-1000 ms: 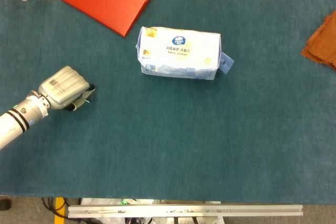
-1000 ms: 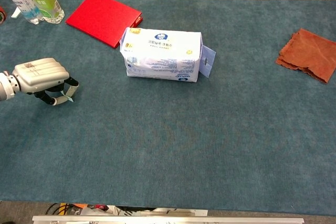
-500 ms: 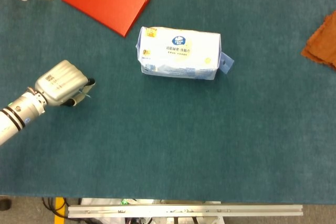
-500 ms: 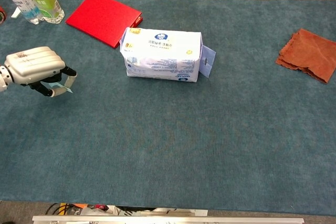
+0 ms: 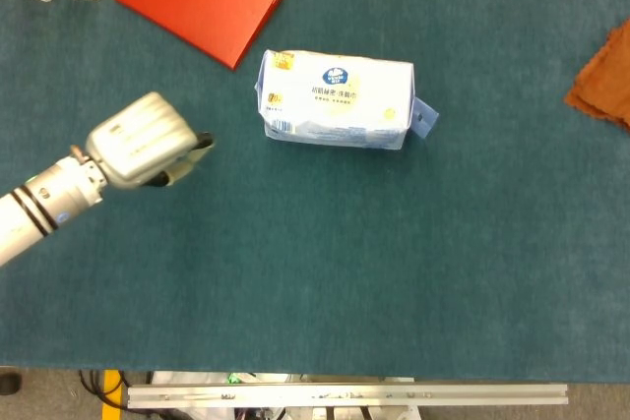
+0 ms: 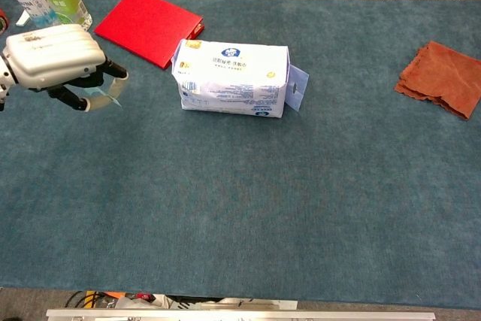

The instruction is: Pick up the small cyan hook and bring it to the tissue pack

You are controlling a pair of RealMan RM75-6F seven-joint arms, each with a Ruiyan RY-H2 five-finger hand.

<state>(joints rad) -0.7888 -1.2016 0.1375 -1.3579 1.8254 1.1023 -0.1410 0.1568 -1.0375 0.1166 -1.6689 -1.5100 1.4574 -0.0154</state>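
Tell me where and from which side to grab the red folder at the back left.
Grip the red folder by its near right corner, coming from the front left with the fingers sliding under the edge. It lies flat and thin, so only the edges offer a hold; that corner points toward open carpet, away from the bottles.

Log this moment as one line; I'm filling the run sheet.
phase: carry | left hand holds cyan hook | tissue pack to its right, not reached | right hand: unseen
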